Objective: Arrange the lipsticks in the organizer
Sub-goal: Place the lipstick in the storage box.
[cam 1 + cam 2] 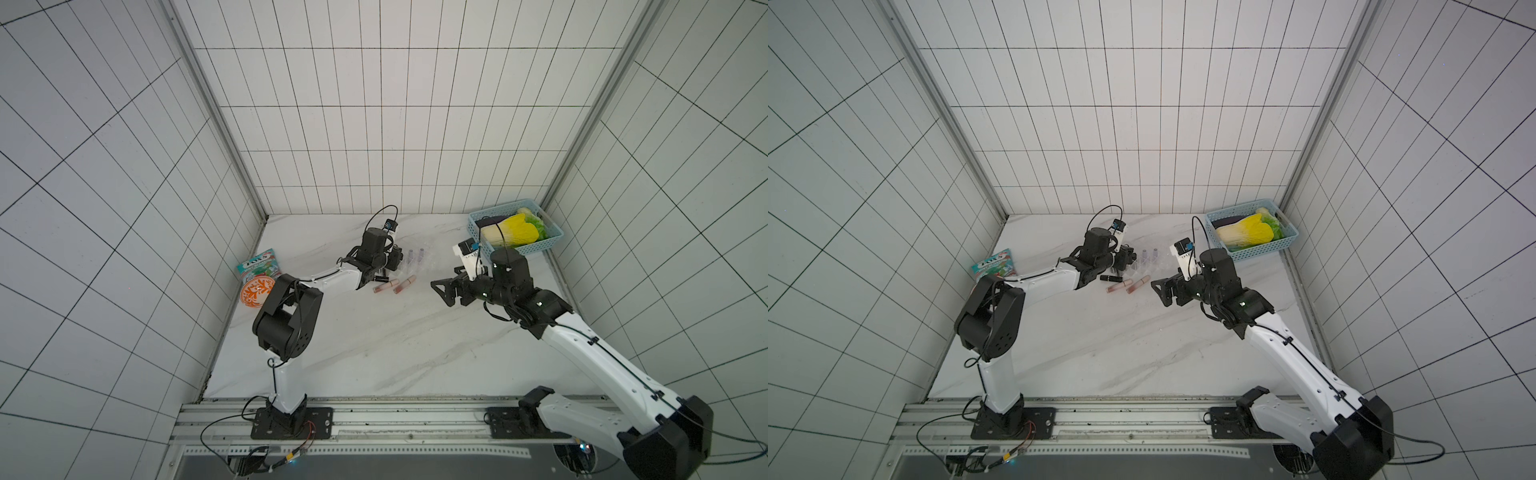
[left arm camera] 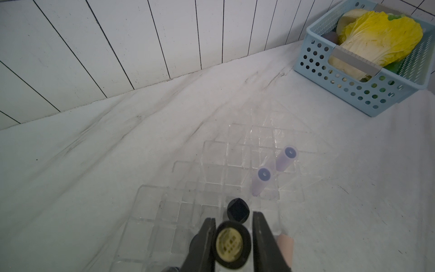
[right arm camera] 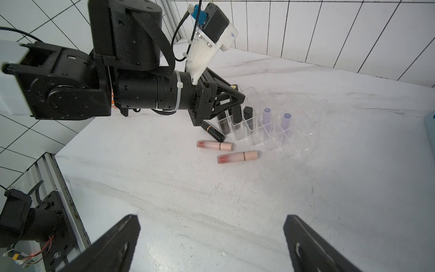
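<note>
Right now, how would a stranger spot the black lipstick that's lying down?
On the white marble table, find the clear organizer with square slots. A black lipstick lies beside it, near two pink tubes. It's the only black one lying flat; the other black ones stand in slots.

Enclosure: three walls [image 1: 386,124] of white rectangular tiles with dark grout lines, one at the back and one on each side. Aluminium profiles [image 1: 212,108] run up both back corners. Work surface: a table [image 1: 374,357] with a white marble top and grey veining. An aluminium rail [image 1: 415,415] spans the table's near edge. Lighting is even and diffuse; shadows on the table are soft.
</note>
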Controlling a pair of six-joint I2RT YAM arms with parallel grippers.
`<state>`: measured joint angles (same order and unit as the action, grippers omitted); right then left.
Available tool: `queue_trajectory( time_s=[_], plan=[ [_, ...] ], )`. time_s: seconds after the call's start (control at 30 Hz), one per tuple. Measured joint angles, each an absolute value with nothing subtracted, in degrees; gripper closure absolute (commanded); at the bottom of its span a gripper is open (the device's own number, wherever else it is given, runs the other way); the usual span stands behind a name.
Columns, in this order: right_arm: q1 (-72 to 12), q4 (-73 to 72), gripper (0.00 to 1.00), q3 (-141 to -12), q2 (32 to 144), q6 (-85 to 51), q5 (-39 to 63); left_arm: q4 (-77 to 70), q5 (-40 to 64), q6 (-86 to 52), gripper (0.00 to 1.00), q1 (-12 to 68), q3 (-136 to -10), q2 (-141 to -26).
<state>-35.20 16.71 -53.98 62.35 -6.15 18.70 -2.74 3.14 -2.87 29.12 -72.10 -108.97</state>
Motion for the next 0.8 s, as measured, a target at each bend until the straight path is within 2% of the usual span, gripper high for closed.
queue_trajectory(
  time_s=[0.17, 0.27, 0.37, 0.5, 0.7, 0.8],
  plan=[
    [-35.2, 17.4, 0.04, -54.0, 63.7, -5.7, 19.2, -2.8, 3.0, -2.5, 0.56, 29.8, -72.1, -108.9],
    [-35.2, 17.8, 0.09, -54.0, 65.1, -5.4, 19.6, -2.8, 2.9, -2.6, 0.49, 30.0, -71.8, -108.7],
    [-35.3, 19.7, 0.17, -55.9, 67.9, -4.5, 20.6, -2.6, 0.5, -4.0, 0.49, 30.0, -69.9, -106.5],
    [-37.2, 22.4, 0.21, -61.8, 74.7, -2.7, 19.7, -2.5, -4.0, -8.8, 0.49, 28.6, -65.0, -100.0],
    [-42.8, 26.2, 0.27, -70.7, 85.2, 0.2, 16.7, -2.6, -0.1, -18.3, 0.49, 16.1, -58.5, -92.9],
    [-44.5, 27.7, 0.27, -72.9, 88.6, 1.3, 15.1, -0.6, 5.6, -21.3, 0.4, 9.3, -58.1, -93.3]
  ],
)
